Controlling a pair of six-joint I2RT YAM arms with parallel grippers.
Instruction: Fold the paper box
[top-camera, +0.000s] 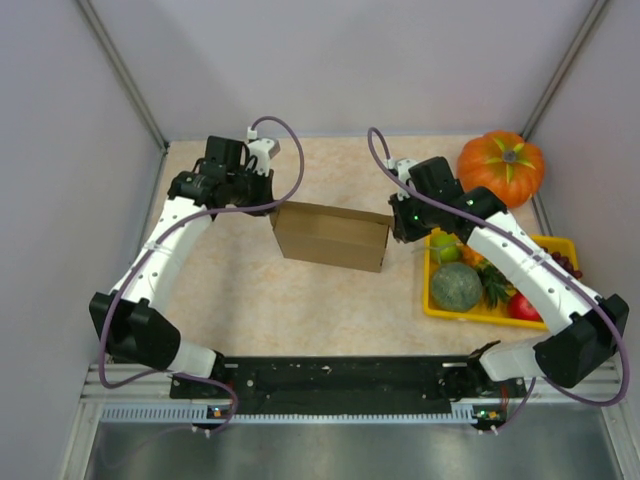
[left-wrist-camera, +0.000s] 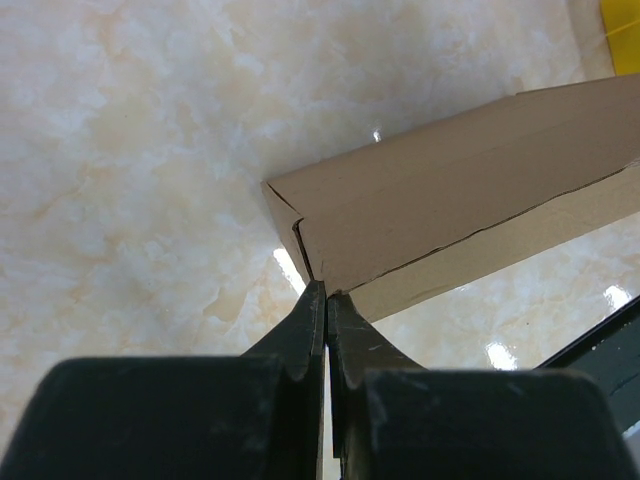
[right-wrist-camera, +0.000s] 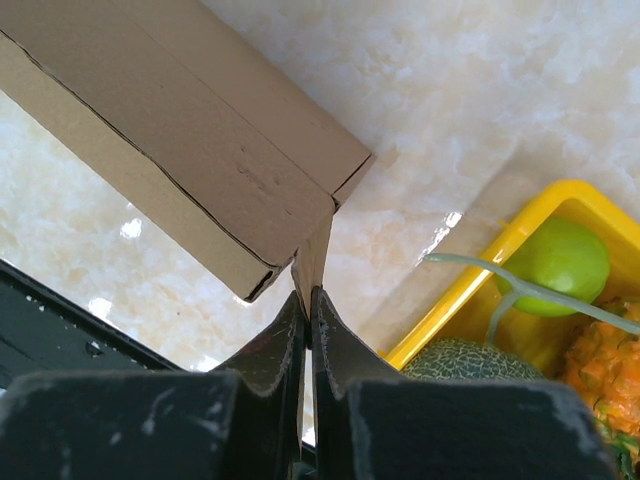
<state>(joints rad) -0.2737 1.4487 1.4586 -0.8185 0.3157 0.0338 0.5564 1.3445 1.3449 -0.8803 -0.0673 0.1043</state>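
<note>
Top view: the paper box is upright and brown, not flattened, just left of the yellow tray. Its long axis runs left to right, and the end towards the tray sits slightly nearer the arm bases. The left gripper is at the end far from the tray and the right gripper at the end beside it, one at each short end.

Left wrist view: the left gripper is fully closed, its tips touching the near corner of the paper box. Whether cardboard lies between the tips cannot be told. The box's length runs away up and to the right, towards the tray.

Right wrist view: the right gripper is fully closed on a thin flap hanging from the end corner of the paper box. The box stretches up and to the left, away from the yellow tray, which holds a green fruit and a melon.
</note>
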